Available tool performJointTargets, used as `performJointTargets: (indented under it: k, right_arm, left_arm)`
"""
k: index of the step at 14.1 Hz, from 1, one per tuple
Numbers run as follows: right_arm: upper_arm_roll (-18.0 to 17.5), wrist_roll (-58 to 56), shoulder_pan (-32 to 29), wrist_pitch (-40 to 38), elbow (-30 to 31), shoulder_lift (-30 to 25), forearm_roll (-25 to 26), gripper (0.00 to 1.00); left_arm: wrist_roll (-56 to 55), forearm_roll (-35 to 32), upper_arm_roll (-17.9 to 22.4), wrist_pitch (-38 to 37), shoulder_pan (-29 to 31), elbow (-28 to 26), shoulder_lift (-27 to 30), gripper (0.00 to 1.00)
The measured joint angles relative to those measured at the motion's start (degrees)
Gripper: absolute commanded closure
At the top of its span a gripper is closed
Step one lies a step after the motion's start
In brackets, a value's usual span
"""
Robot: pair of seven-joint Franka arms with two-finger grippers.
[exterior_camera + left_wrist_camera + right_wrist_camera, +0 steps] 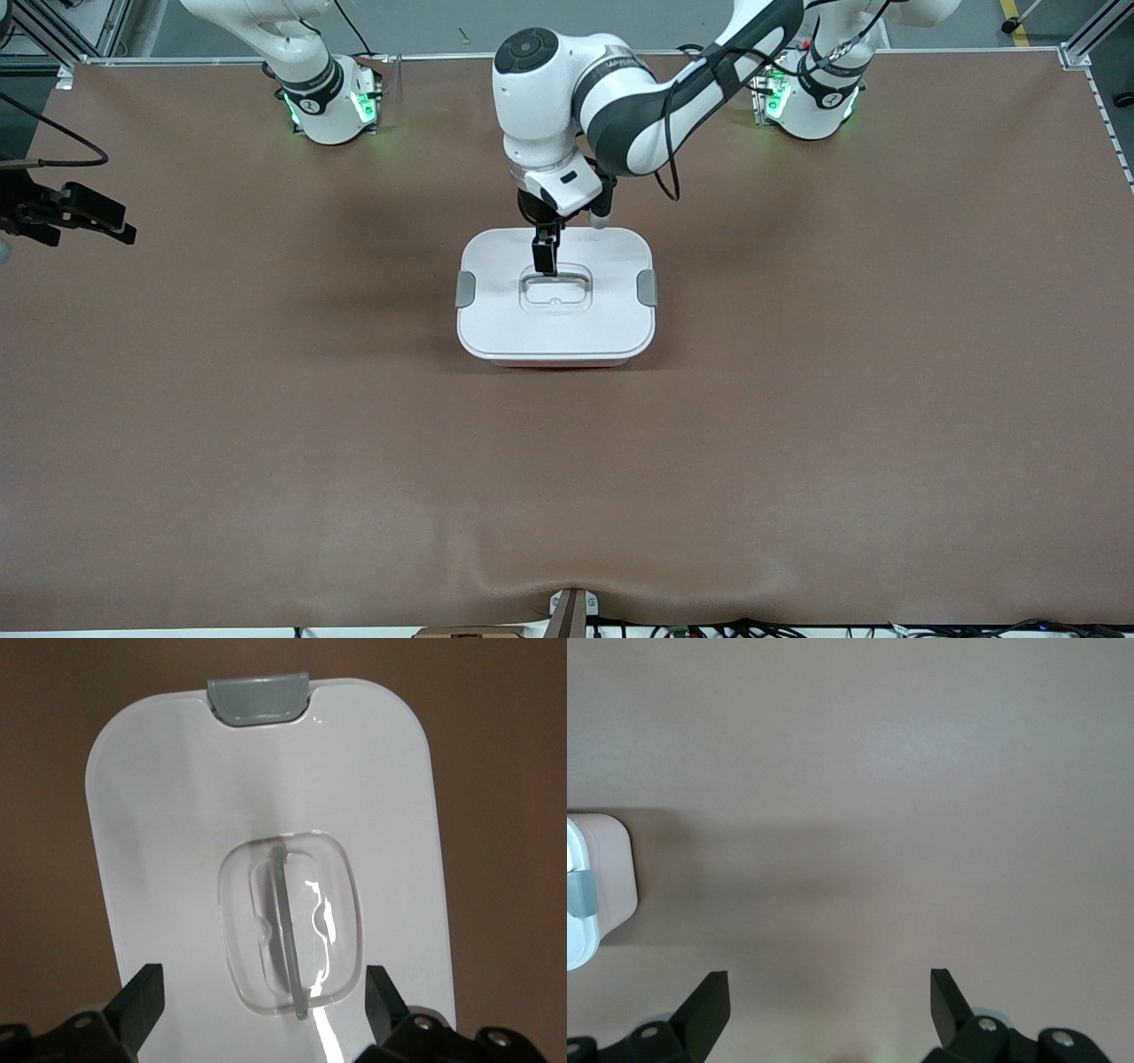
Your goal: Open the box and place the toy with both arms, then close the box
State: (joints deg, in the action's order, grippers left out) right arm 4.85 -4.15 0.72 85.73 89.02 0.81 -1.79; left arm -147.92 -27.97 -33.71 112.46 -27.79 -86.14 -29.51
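The box (567, 332) stands shut in the middle of the table, its white lid (168, 815) on and a grey clip (465, 289) at each end. My left gripper (547, 264) hangs open just over the lid's clear recessed handle (288, 930), with the black fingers (146, 988) wide apart on either side of it and nothing between them. My right gripper (828, 985) hangs open over bare table, with one clipped end of the box (607, 877) at its wrist view's edge. The toy is out of view.
The brown table (797, 443) lies bare around the box. My black right gripper, with its cable (75, 213), juts in at the right arm's end of the table. Both arm bases (332, 102) stand along the edge farthest from the front camera.
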Motion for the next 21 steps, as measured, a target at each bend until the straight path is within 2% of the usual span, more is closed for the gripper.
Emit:
performJointTargets:
  k: [4, 9, 13, 16, 21]
  right_arm:
    - [0.0, 0.0, 0.0, 0.0, -0.3, 0.0, 0.0, 0.00]
    - [0.0, 0.0, 0.0, -0.1, -0.7, -0.1, 0.0, 0.00]
    - [0.0, 0.0, 0.0, -0.1, -1.0, -0.1, 0.0, 0.00]
    - [0.1, 0.0, 0.0, -0.1, -1.5, -0.1, 0.0, 0.00]
    - [0.4, 0.0, 0.0, -0.1, -1.8, -0.1, 0.0, 0.00]
  left_arm:
    - [16.1, 5.3, 0.0, -7.1, 4.7, 0.6, 5.6, 0.00]
    - [39.3, 11.6, 0.1, -11.9, 15.9, 0.6, 11.6, 0.00]
    - [58.2, 13.8, 0.2, -14.9, 25.9, 0.6, 12.5, 0.00]
    - [75.1, 13.8, 0.3, -20.6, 32.6, 0.6, 12.6, 0.00]
    - [103.6, 13.7, 0.6, -23.7, 41.7, 0.9, 13.7, 0.00]
